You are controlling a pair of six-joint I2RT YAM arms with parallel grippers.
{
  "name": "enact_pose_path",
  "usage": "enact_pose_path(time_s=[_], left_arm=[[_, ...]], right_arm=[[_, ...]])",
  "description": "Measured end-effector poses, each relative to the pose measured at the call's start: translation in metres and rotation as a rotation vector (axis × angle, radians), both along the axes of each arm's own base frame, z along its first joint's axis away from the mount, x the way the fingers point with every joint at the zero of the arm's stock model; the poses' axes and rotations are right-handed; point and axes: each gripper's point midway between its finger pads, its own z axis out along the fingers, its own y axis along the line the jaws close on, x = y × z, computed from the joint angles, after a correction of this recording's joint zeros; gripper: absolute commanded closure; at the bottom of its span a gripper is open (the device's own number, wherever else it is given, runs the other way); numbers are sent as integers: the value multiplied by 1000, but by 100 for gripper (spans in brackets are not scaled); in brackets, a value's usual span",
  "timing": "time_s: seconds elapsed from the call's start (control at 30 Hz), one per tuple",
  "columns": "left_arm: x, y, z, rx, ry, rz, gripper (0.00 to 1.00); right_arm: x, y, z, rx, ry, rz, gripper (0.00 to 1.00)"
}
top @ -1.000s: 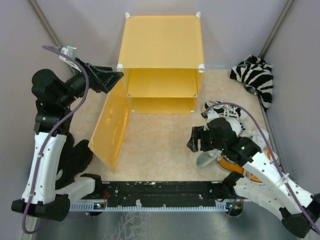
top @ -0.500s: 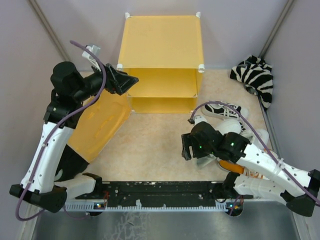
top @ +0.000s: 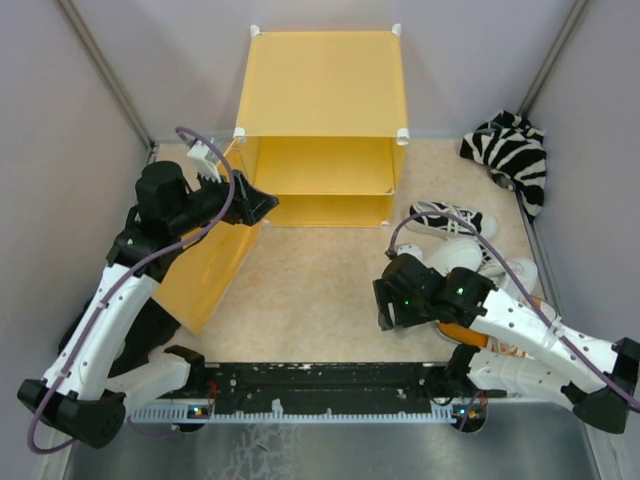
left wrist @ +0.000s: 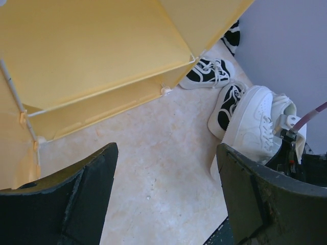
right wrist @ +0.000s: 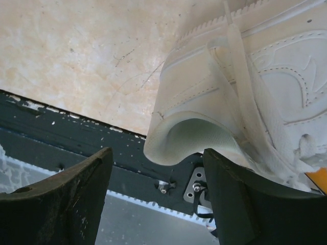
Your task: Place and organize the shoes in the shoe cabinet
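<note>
No lettering or brand mark can be read on any shoe; the off-white sneaker (right wrist: 265, 76) shows only stitched panels. 1 shoe cabinet (top: 325, 80) stands at the back of the table (top: 320, 290). It has 1 inner shelf (top: 325, 190), 4 white corner connectors (top: 403, 134) visible from above, and its door (top: 215, 265) swung open to the left.

The shoes lie on the table to the right of the cabinet, outside it. There are 2 black canvas sneakers (left wrist: 207, 73) and off-white ones whose count I cannot tell. An orange sneaker (top: 462, 331) is mostly hidden under the right arm (top: 520, 330). 1 zebra-striped bundle (top: 510, 150) sits in the far right corner.

The left gripper (top: 258, 203) hangs above the door by the cabinet's left front corner, jaws apart and holding nothing. The right gripper (right wrist: 157, 151) is spread wide with the off-white sneaker's heel collar between its fingers. It is not clamped, and one finger is clear of the shoe.
</note>
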Motion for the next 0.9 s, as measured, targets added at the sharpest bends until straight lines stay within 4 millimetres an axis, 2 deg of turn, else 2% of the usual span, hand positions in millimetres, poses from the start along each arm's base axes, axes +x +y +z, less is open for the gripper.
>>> enact_pose_path(time_s=[0.13, 0.3, 0.37, 0.5, 0.57, 0.73, 0.8, 0.9], left_arm=[[0, 9, -8, 39, -3, 42, 15], [1, 22, -6, 79, -36, 98, 14], [1, 26, -5, 92, -44, 116, 14], [3, 33, -9, 119, -43, 146, 14], [4, 35, -11, 130, -40, 159, 14], [5, 38, -12, 143, -42, 170, 14], [5, 38, -12, 145, -43, 170, 14], [4, 38, -11, 143, -46, 165, 13]], right_arm=[[1, 0, -21, -8, 10, -23, 28], [1, 10, -49, 9, 37, -34, 37], [2, 14, -57, 21, 36, -33, 46], [10, 19, -61, 35, 5, -41, 85], [13, 22, -63, 30, 0, -40, 97], [11, 29, -56, -69, -32, 61, 100], [8, 45, -47, -81, -36, 137, 100], [5, 80, -27, -43, -47, 255, 100]])
